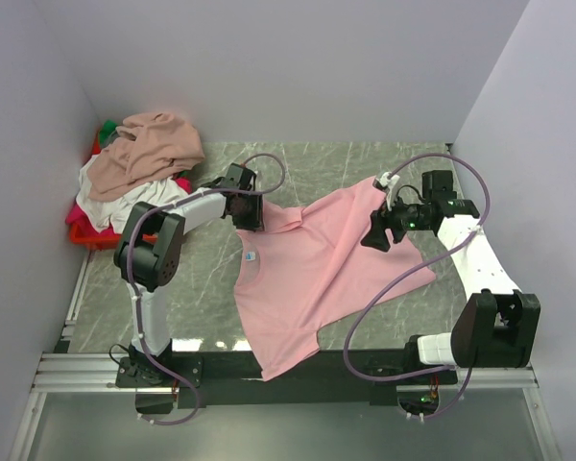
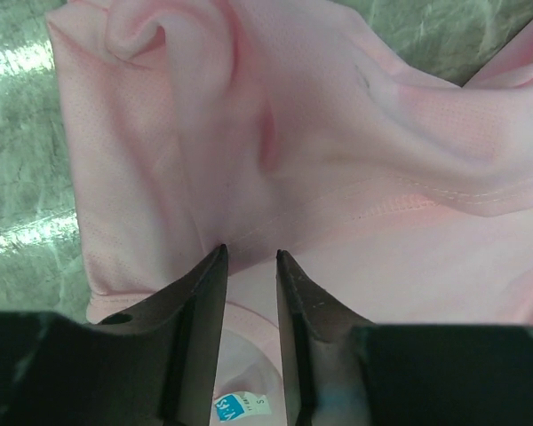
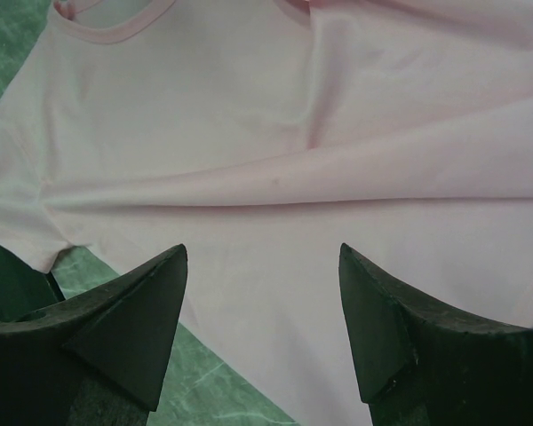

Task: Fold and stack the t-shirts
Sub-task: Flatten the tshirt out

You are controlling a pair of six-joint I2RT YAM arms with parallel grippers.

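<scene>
A light pink t-shirt [image 1: 307, 274] lies spread on the green marble table, its neck label [image 1: 252, 257] to the left. My left gripper [image 1: 252, 219] is at the bunched left sleeve. In the left wrist view its jaws [image 2: 249, 256] stand a narrow gap apart right over the rumpled pink cloth [image 2: 338, 133], with the label [image 2: 235, 406] showing below between them. My right gripper [image 1: 374, 238] hovers over the shirt's right side. In the right wrist view it [image 3: 262, 257] is wide open above flat pink cloth [image 3: 275, 115], with nothing between the fingers.
More t-shirts [image 1: 144, 158], tan and white on top, are heaped in a red basket [image 1: 88, 235] at the back left against the wall. The pink shirt's near sleeve hangs over the table's near edge by the arm rail. Walls close in on left, back and right.
</scene>
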